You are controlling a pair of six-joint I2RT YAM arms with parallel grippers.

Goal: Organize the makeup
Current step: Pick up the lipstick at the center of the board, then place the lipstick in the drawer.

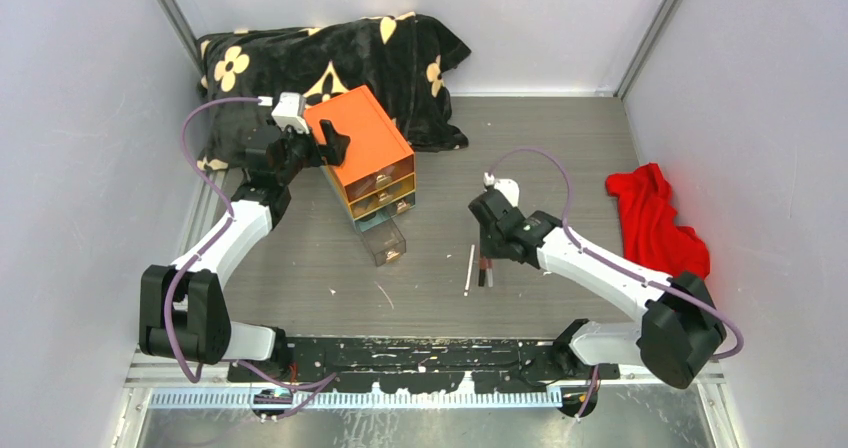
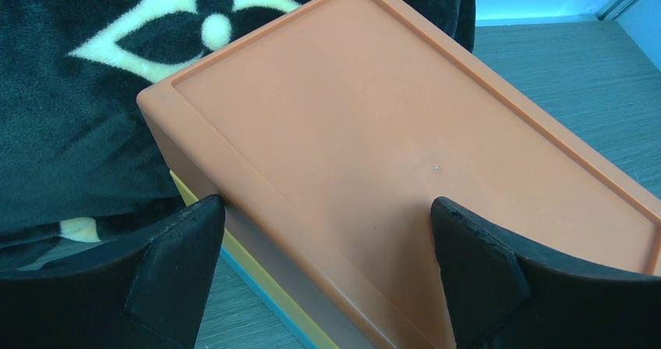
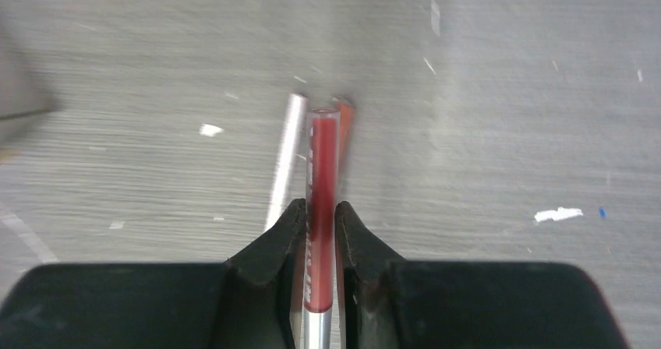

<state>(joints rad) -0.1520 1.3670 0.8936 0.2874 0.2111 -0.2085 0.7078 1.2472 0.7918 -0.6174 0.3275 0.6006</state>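
Here, the grey worktop carries a black flowered blanket at the back and the orange box before it, with a clear drawer out in front. The left hand is spread over the box's top. The right hand pinches a thin red lip-gloss tube mid-worktop, just beside a white pencil.

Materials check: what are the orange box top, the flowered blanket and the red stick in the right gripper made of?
The orange box looks like matte moulded plastic: smooth top, raised rim. The flowered blanket looks like plush fleece, with a fuzzy pile visible. The red stick has a glossy, translucent-looking red barrel and a silvery lower end; probably plastic, though the end could be metal.
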